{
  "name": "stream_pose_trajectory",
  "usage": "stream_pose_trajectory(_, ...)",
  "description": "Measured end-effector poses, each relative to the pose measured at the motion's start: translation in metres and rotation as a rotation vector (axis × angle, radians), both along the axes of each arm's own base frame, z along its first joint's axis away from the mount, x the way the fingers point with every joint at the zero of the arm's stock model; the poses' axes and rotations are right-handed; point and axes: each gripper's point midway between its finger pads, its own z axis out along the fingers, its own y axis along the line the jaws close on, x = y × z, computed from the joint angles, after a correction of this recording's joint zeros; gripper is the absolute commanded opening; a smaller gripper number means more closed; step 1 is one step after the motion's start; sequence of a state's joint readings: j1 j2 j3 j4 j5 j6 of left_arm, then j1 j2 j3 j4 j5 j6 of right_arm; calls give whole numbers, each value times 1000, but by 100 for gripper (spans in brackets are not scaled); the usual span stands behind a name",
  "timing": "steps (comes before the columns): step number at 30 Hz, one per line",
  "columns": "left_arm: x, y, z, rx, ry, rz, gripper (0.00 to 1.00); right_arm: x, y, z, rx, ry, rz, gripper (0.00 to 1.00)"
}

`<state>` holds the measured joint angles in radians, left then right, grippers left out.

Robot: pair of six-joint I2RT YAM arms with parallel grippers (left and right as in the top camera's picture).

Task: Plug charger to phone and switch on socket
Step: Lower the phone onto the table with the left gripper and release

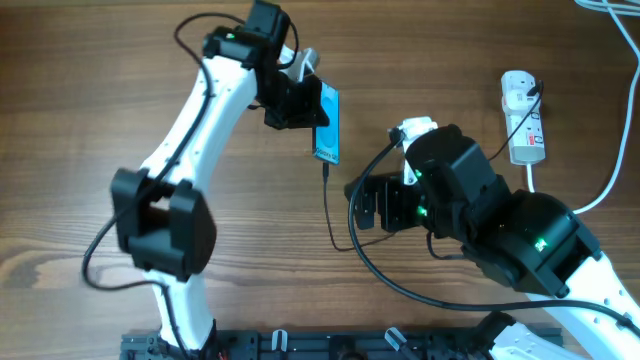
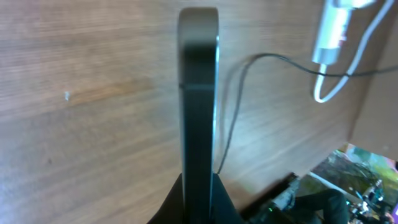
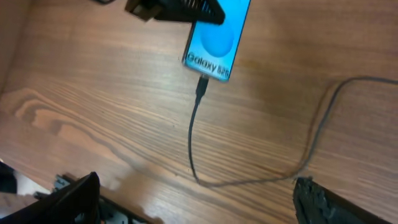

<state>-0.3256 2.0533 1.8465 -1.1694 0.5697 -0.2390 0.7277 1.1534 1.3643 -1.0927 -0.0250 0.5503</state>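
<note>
1. Nearest you, the right gripper (image 1: 355, 207) hovers over the brown wood-grain tabletop (image 1: 70, 110), its jaws spread wide with nothing between them.
2. Just beyond, the thin black charger cable (image 3: 191, 143) curves across the wood. Its small plug tip (image 3: 201, 88) meets the bottom edge of the flat rectangular teal-screened phone (image 3: 214, 37), right under the white "Galaxy" band.
3. Farther on, the left gripper (image 1: 298, 103) holds that phone tilted up on its side, jaws clamped on its upper part. From the left wrist you see the phone edge-on. You cannot tell whether its lower end touches the tabletop.
4. Farthest, off to your right, the short white oblong power strip (image 1: 527, 125) lies flat on the tabletop, well apart from the phone. It has a plug block at its far end, red switch marks on top and a white lead trailing away. You cannot tell the switch position.
</note>
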Motion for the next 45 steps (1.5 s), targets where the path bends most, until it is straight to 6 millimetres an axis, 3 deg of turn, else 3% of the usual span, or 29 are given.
stream_pose_trajectory(9, 11, 0, -64, 53, 91, 3, 4, 0, -15, -8, -60, 18, -61, 100)
stream_pose_trajectory(19, 16, -2, -97, 65, 119, 2, 4, 0, -21, -11, -82, 22, -87, 100)
stream_pose_trajectory(21, 17, -3, -102, 71, 121, 1, 5, 0, -22, -11, -88, 19, -92, 100)
stream_pose_trajectory(26, 17, -2, -109, 92, 120, -1, 17, 2, -24, -11, -97, 12, -101, 100)
stream_pose_trajectory(34, 17, 2, -119, 124, 128, 2, 18, -3, -31, -16, -126, 37, -110, 100)
stream_pose_trajectory(42, 14, 13, -125, 212, 126, 2, 30, -7, -50, -23, -190, 65, -194, 99)
stream_pose_trajectory(45, 13, 21, -128, 260, 128, 6, 44, -8, -56, -25, -207, 74, -214, 100)
